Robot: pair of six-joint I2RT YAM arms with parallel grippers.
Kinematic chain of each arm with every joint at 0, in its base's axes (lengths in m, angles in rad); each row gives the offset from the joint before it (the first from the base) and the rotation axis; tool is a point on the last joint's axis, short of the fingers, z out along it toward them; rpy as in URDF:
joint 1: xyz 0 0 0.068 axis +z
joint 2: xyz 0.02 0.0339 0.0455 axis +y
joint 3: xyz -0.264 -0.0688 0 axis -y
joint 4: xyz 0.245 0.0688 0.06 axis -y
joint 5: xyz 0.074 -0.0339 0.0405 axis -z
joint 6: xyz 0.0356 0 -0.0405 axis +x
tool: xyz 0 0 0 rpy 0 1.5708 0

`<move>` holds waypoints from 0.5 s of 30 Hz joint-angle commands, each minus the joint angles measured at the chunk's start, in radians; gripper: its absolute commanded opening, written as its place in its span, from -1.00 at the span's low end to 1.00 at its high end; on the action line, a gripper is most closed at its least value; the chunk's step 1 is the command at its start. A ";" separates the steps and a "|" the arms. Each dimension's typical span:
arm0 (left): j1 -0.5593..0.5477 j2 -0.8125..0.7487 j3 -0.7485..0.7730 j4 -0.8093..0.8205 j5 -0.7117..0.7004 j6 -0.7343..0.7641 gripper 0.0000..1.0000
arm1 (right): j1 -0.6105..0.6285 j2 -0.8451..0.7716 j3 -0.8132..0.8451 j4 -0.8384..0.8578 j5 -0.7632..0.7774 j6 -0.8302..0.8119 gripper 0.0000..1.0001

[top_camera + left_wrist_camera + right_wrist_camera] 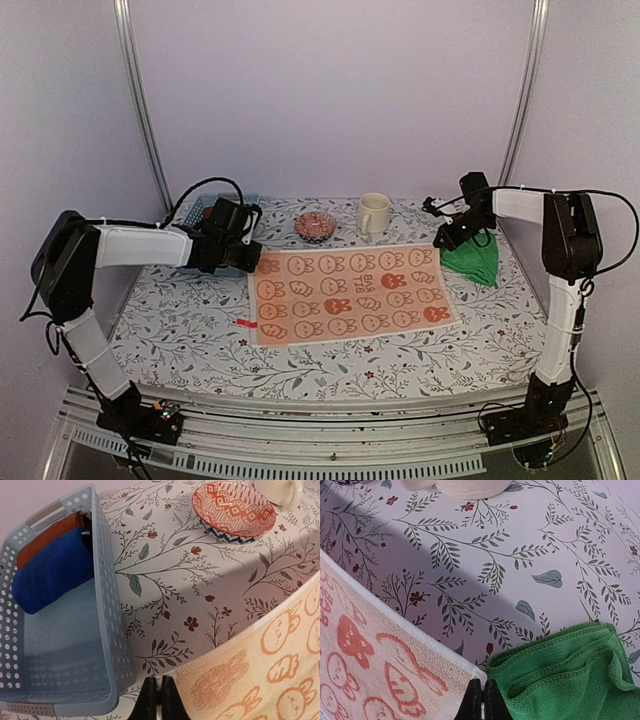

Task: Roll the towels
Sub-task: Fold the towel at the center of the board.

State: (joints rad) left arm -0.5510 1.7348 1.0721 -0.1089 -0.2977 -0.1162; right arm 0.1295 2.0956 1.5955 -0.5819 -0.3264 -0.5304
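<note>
Robot lab booth, plain lilac walls, metal poles, floral-cloth table, aluminium mounting rail

On the floral tabletop an orange rabbit-print towel is held by its far corners mid-table, a green towel is bunched at its far right corner, and a basket, bowl and mug are ranged behind.

The orange towel, a pale ground with darker rabbit and circle prints and white edging, is held by its far corners mid-scene. The plain green towel sits bunched just beside its far right corner.
</note>
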 commanded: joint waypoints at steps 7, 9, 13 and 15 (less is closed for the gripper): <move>0.025 -0.019 -0.077 0.103 -0.062 -0.020 -1.00 | -0.024 -0.011 -0.023 0.061 0.009 0.011 -0.93; 0.034 -0.040 -0.107 0.129 -0.003 -0.018 -1.00 | -0.027 -0.027 -0.046 0.071 -0.007 0.009 -0.93; 0.034 -0.062 -0.139 0.146 0.066 -0.007 -1.00 | -0.026 -0.077 -0.102 0.085 -0.064 -0.013 -0.92; 0.034 -0.072 -0.152 0.143 0.084 -0.009 -1.00 | -0.027 -0.106 -0.139 0.097 -0.087 -0.027 -0.92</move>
State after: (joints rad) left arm -0.5362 1.7065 0.9485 0.0082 -0.2577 -0.1242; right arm 0.1223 2.0800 1.5131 -0.5186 -0.3717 -0.5320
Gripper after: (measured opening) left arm 0.009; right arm 0.042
